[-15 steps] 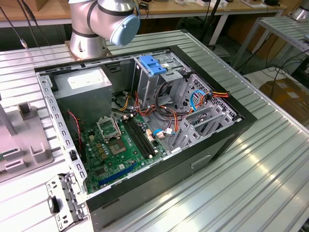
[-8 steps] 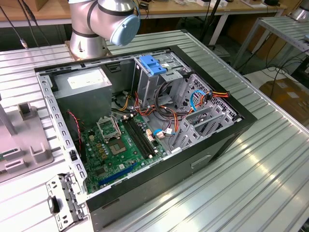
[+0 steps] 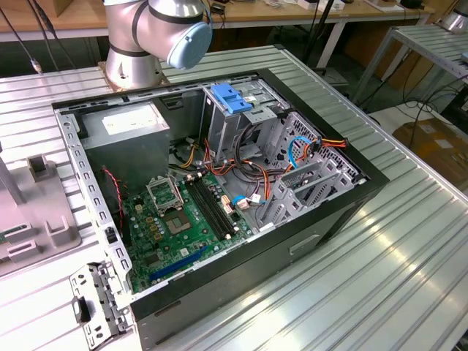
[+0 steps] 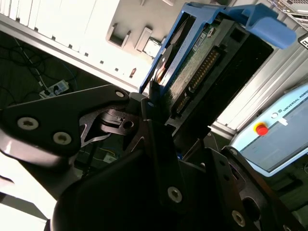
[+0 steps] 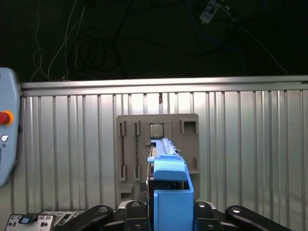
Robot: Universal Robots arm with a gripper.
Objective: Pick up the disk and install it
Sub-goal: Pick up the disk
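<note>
Jaws of the black gripper [image 5: 171, 219] clamp one end of the flat blue-railed metal disk [image 5: 169, 173] over a grey slotted tray [image 5: 190, 154]; tilting there could jam it in the steel drive cage [image 3: 219, 131] at the black case's [image 3: 322, 234] twelve o'clock.

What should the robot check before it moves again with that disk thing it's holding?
1. Grip: ok, the gripper is shut on the disk.
2. Rails: ok, blue side rails sit on the disk in both wrist views.
3. Case: ok, the computer case is open, its side off.
4. Position over the case: not ok, the grey holder and table lie behind the disk in the first wrist view.
5. Slot: cannot tell whether the drive bay is free; a blue bracket sits at its top.
6. Wires: cannot tell whether the cables clear the bay.
</note>
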